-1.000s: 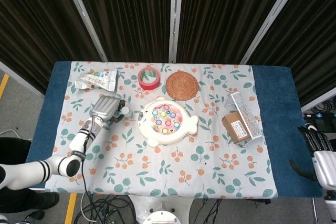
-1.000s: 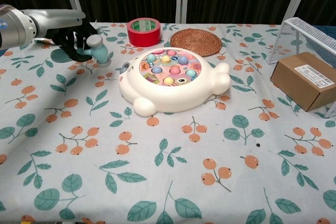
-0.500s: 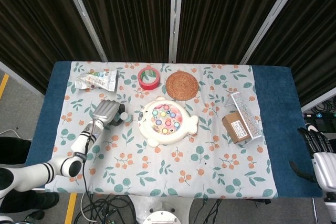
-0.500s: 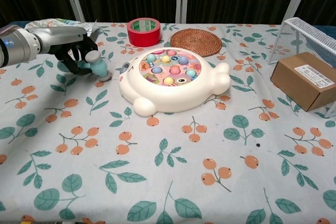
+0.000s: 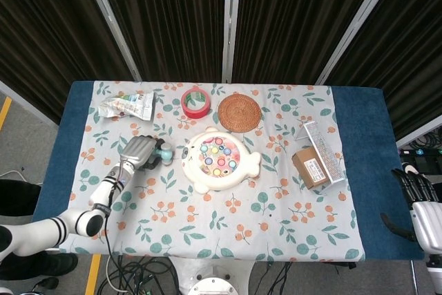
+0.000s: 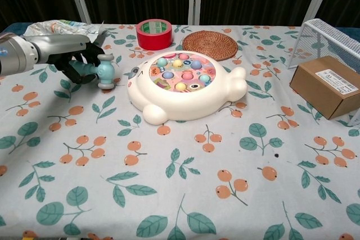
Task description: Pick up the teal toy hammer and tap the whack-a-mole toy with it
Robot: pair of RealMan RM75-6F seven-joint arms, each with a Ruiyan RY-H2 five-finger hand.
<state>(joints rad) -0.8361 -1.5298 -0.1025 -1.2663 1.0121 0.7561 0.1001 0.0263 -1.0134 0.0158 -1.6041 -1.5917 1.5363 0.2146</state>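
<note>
— Teal toy hammer [image 6: 103, 70]: status?
— Grasped in left hand [image 6: 79, 63], head apparently just beside whack-a-mole toy [image 6: 183, 84]. Pick-up done; hammer now being set down. Right hand [image 5: 423, 202] idle, seemingly holding nothing.

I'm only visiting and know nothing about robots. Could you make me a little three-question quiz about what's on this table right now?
1. True or false: the left hand holds the teal toy hammer.
2. Which thing lies nearest the woven coaster? A. the cardboard box B. the red tape roll C. the crinkled packet
3. Fill in: the hammer head sits just to the ___ of the whack-a-mole toy in the chest view.

Key: 1 true; 2 B; 3 left.
</note>
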